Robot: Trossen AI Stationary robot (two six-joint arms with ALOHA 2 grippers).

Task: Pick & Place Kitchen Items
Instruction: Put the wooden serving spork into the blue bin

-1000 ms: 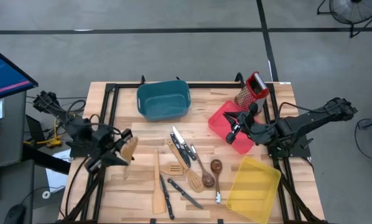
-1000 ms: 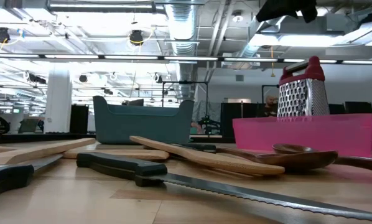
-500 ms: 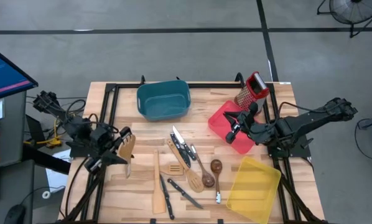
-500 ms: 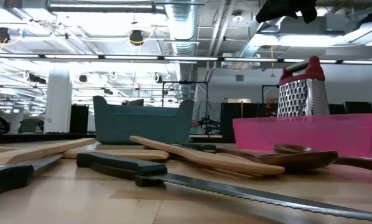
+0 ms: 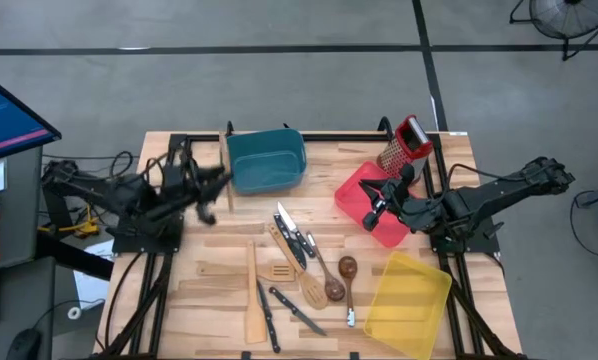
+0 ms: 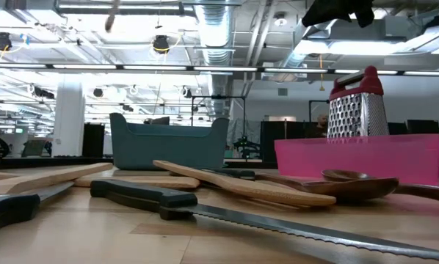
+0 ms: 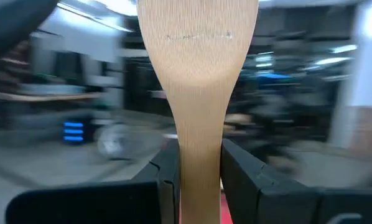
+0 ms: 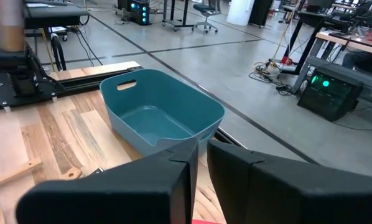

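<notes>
My left gripper hangs above the table's far left, just left of the teal bin. It is shut on a pale wooden spatula, which also shows in the right wrist view. Other kitchen items lie flat mid-table: black-handled knives, dark-bowled spoons and wooden spatulas. My right gripper is shut on nothing and hovers over the red bin. My left gripper pinches the spatula's handle between its two fingers, just below where it widens into the blade. The blade stands out past the fingertips, with its flat face toward the wrist camera. The spatula is lifted clear of the table.
A yellow bin sits at the near right. A steel grater with a red handle stands beside the red bin's far end. A black frame rail runs along the table's left side, under my left arm.
My left gripper has swung from the table's left edge toward the far edge and the teal bin. Its wrist has rolled on the way. It has carried the spatula along, clear of the table. The spatula's broad face, seen from above before, no longer faces up.
</notes>
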